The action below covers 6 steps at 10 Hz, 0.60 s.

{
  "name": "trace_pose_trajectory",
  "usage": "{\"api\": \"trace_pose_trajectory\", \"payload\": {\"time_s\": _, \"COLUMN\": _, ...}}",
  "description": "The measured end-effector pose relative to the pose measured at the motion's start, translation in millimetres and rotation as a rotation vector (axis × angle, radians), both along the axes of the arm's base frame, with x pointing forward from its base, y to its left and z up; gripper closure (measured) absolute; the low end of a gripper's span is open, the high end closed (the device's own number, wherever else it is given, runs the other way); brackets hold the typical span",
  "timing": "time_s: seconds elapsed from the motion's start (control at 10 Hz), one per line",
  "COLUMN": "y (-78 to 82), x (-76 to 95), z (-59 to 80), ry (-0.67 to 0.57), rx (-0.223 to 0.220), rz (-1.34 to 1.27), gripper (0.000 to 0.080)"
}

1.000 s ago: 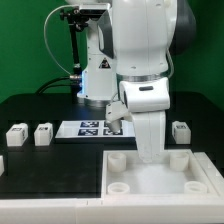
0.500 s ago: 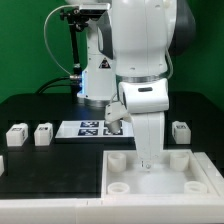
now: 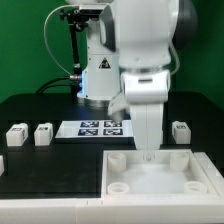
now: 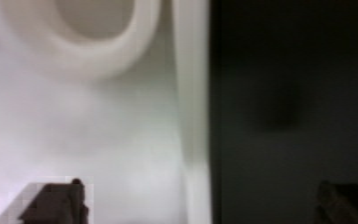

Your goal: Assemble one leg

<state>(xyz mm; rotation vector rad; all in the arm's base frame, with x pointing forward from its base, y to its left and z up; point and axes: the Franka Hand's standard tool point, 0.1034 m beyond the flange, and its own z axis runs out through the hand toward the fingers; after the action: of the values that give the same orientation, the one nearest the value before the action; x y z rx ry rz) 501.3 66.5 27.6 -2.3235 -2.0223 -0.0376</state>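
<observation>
Claw (image 4: pixel 202 204) spread wide, nothing btwn the fingers (image 4: pixel 55 200). Only the two dark tips visible in wrist view, v. blurry. Hangs low over rear part of the white tray (image 3: pixel 150 180), w/ arm (image 3: pixel 145 60) pointing straight down. In exterior view, tips can't be made out against the white.

Below the claw in wrist view: pale tray surface under one finger, black tabletop (image 4: pixel 282 100) under the other, w/ the tray edge running btwn the tips. One round socket (image 4: pixel 78 25) ahead of the claw on the tray side, partly cut off by the frame.

Lone leg (image 3: pixel 181 130) close to the claw. Lies flat on tabletop, off to the claw's side toward the exterior view's right, just behind the tray's rear edge. Clear of the claw, not gripped.

Inner leg (image 3: pixel 43 133) and outer leg (image 3: pixel 17 134) well away from the claw, toward the exterior view's left. Side by side on tabletop, near each other, not touching.

Marker board (image 3: pixel 95 127) flat on tabletop, btwn those two legs and the claw, behind the tray.

Two rear sockets of the tray flank the claw, one each side. Two front ones nearer the camera.
</observation>
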Motion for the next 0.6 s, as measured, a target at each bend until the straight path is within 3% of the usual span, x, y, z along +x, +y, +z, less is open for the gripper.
{"api": "trace_pose_trajectory", "payload": {"time_s": 0.1, "y": 9.3, "x": -4.2, "z": 18.8, "ry": -0.01, "rx": -0.012, "rz": -0.086, "gripper": 0.0151}}
{"api": "trace_pose_trajectory", "payload": {"time_s": 0.3, "y": 28.5, "x": -15.5, "z": 33.5, "ry": 0.001, "rx": -0.026, "rz": -0.293, "gripper": 0.0151}}
{"api": "trace_pose_trajectory", "payload": {"time_s": 0.6, "y": 28.5, "x": -15.5, "z": 33.5, "ry": 0.001, "rx": -0.026, "rz": -0.293, "gripper": 0.0151}}
